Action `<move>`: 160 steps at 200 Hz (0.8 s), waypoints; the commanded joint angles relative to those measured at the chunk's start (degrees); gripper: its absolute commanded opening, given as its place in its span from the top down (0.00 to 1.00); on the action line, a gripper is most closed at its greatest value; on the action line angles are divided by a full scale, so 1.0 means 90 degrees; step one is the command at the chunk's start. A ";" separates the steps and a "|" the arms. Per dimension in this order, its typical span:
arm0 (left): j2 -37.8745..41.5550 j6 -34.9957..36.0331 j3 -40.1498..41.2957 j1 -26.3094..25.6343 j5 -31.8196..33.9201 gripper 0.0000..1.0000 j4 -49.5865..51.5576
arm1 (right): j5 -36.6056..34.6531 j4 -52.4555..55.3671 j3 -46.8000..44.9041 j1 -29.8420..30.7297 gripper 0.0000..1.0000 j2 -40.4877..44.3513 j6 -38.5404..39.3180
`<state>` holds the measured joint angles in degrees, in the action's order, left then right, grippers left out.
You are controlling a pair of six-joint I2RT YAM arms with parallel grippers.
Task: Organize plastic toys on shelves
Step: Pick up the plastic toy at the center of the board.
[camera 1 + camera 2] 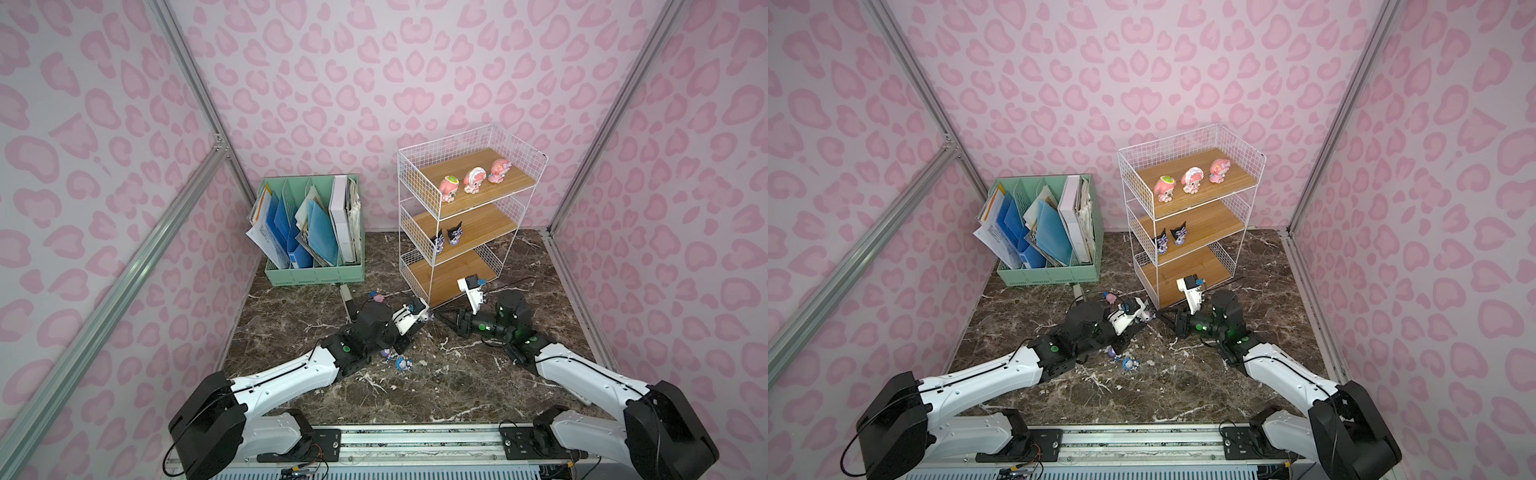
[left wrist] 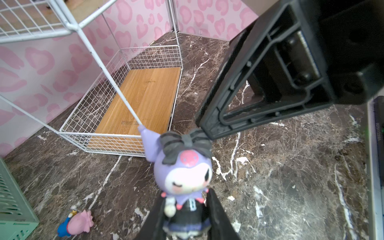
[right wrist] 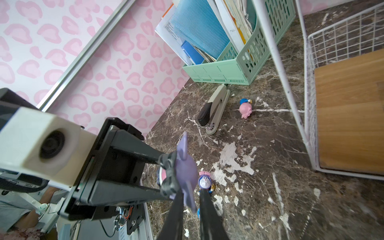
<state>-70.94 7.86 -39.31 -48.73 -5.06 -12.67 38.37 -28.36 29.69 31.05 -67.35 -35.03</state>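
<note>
Your left gripper (image 2: 186, 207) is pinched on the body of the purple figurine (image 2: 182, 176), just near of the near left corner of the shelves (image 1: 417, 183). Your right gripper (image 3: 190, 194) meets the same toy from the right. Its fingers (image 3: 176, 209) stand a narrow gap apart with one pointed ear between them. You cannot tell whether they press the ear. In the left wrist view one finger lies against the grey bow on the toy's head.

Toys, counted: nine.
- Three pink figurines (image 1: 473, 179) stand in a row on the top board.
- Two black-and-purple figurines (image 1: 454, 235) stand side by side at the left end of the middle board.
- One, the purple figurine, is between your grippers.
- Three tiny toys are on the marble tabletop (image 1: 415, 386). The pink-headed toy (image 3: 245, 109) lies on its side between the stapler (image 3: 216, 110) and the shelves. The blue toy (image 3: 204, 182) and the tiny purple toy (image 1: 386, 354) sit close together, just near of your left wrist.

Shelves: one wire rack with three wooden boards, at the far right. One mint-green file organizer (image 1: 316, 276) stands to its left.
</note>
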 commanded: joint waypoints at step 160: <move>0.0616 -0.0796 -0.0245 0.1027 -0.3460 0.32 -0.0486 | 0.1902 0.1712 0.1416 -0.0531 1.00 0.0456 0.3326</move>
<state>-64.64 1.61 -39.99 -40.21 -28.99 -15.16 50.43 -14.98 40.95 25.67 -62.22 -8.75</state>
